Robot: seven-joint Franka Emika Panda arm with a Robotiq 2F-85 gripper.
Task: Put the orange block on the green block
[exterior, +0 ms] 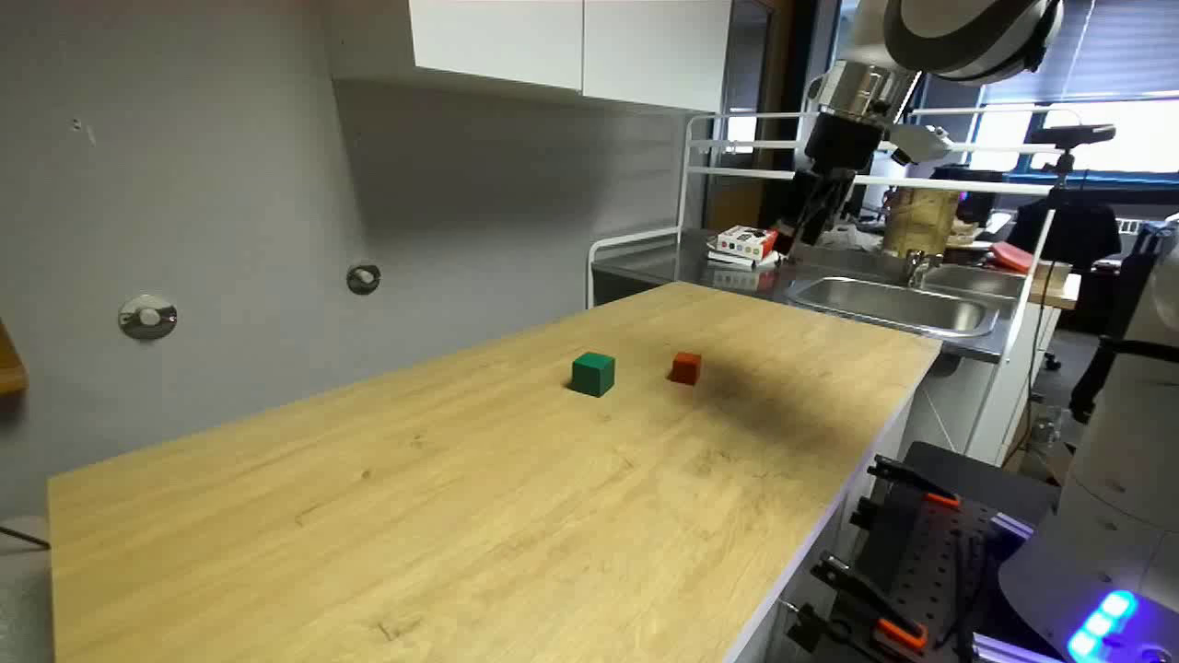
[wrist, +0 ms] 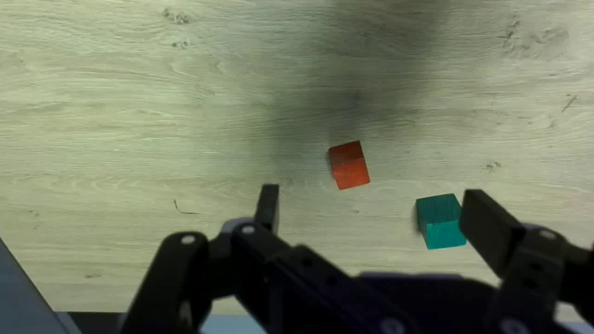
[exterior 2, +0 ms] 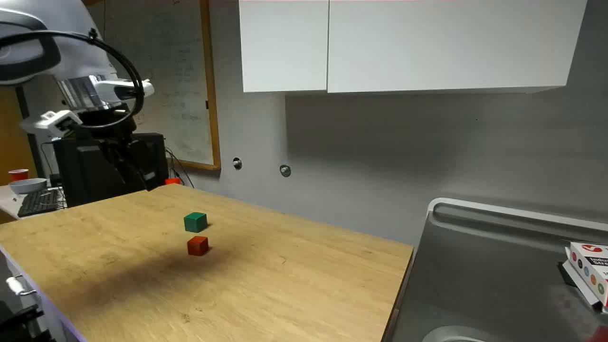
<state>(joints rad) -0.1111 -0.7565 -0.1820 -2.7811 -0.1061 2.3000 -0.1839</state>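
The orange block [exterior: 685,368] is a small red-orange cube on the wooden table, a short gap from the slightly larger-looking green block [exterior: 592,375]. Both also show in an exterior view, the orange block [exterior 2: 197,246] nearer the camera than the green block [exterior 2: 195,222]. In the wrist view the orange block [wrist: 349,166] lies beyond and between the fingertips. The green block [wrist: 441,222] is partly covered by the right finger. My gripper [wrist: 371,190] is open and empty. It hangs well above the table in both exterior views [exterior: 799,230] [exterior 2: 135,180].
The wooden table [exterior: 414,516] runs along a grey wall with white cabinets [exterior: 571,41] above. A metal counter with a sink [exterior: 893,304] and a small white-red box [exterior: 746,242] adjoins the table's end. A white rail frame [exterior: 686,175] stands at the counter.
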